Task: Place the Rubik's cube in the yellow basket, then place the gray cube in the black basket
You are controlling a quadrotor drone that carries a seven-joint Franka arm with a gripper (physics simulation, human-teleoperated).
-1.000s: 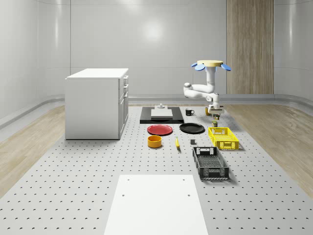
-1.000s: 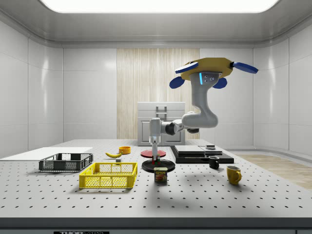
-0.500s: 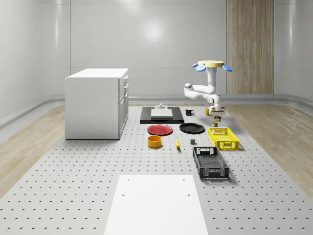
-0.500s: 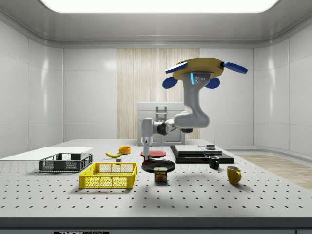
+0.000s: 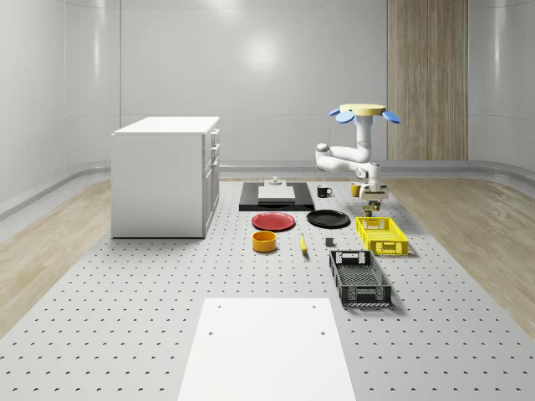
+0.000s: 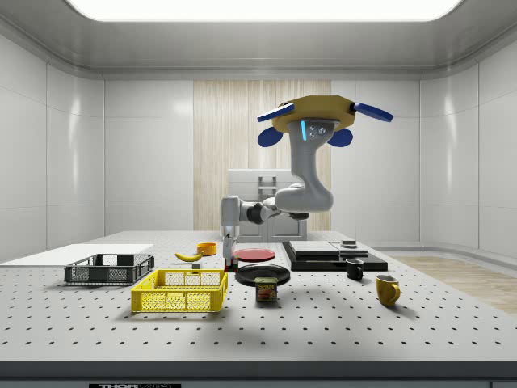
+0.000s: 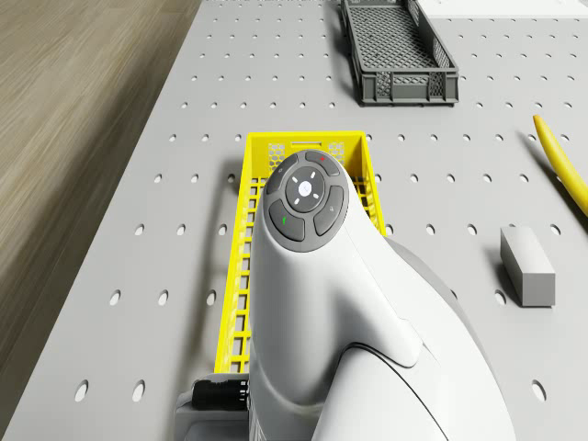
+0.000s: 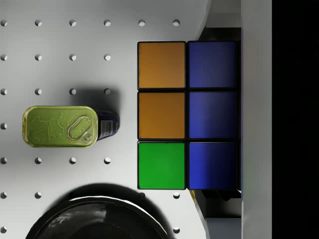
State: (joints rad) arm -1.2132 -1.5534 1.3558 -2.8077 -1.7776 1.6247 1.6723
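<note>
one perforated gray table spans the pale-walled room, drone hovering above.

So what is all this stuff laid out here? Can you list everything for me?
Rubik's cube: one, multicoloured, in the gripper, above the table
Yellow basket: one, under the arm
Black basket: one, nearer the whole-scene camera
Gray cube: one, on the table
Banana: one, yellow
Can: one, beside the black plate
Plates: one red, one black
Bowl: one, orange
Mugs: one black, one yellow
Cabinet: one, white
Drone: one, yellow, hovering
Gripper: one, over the yellow basket's end
</note>
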